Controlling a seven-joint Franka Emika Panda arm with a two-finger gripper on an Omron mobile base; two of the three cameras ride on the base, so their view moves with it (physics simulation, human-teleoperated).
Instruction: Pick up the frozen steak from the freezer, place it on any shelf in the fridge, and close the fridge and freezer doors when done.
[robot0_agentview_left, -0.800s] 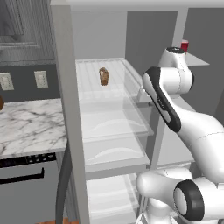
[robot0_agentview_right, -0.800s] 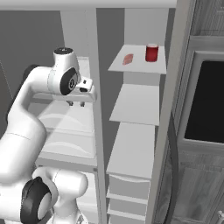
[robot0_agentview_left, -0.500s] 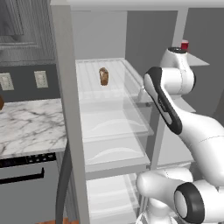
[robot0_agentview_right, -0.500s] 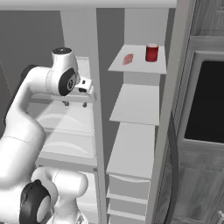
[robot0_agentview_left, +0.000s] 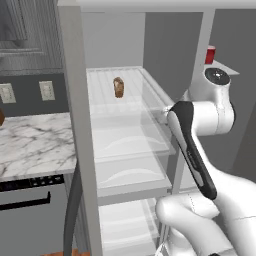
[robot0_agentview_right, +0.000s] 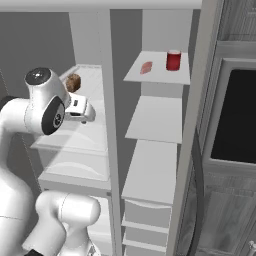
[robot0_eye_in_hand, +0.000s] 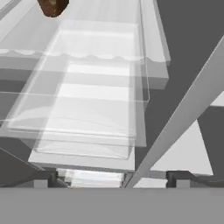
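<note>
Slightly lower and farther from the central divider than half a second ago, the arm's upper joint has sunk beside the fridge (robot0_agentview_right: 85, 145) shelves; nothing else in the unit has changed place. From the right base view the gripper (robot0_agentview_right: 86, 113) hangs in front of the top clear shelf (robot0_agentview_left: 131, 97), empty, its jaws spread wide with nothing between them. In the hand view its two dark fingertips (robot0_eye_in_hand: 43, 177) sit far apart at the bottom, looking down over the stacked clear shelves.

One frozen steak (robot0_agentview_right: 146, 67) lies flat on the top grey shelf of the freezer (robot0_agentview_right: 157, 165), just beside one red can (robot0_agentview_right: 173, 60), which stands upright to its right. The two do not appear to touch. One brown lump (robot0_agentview_left: 118, 87) stands upright on the top clear shelf, well apart from the steak, on the other side of the divider.

Three clear shelves can be counted in the fridge from the left base view, with a lower one partly hidden by the arm. In the freezer, three grey shelves sit above the grey drawers. One marble bench (robot0_agentview_left: 35, 142) lies left of the unit, with two wall outlets (robot0_agentview_left: 47, 90) above it.
</note>
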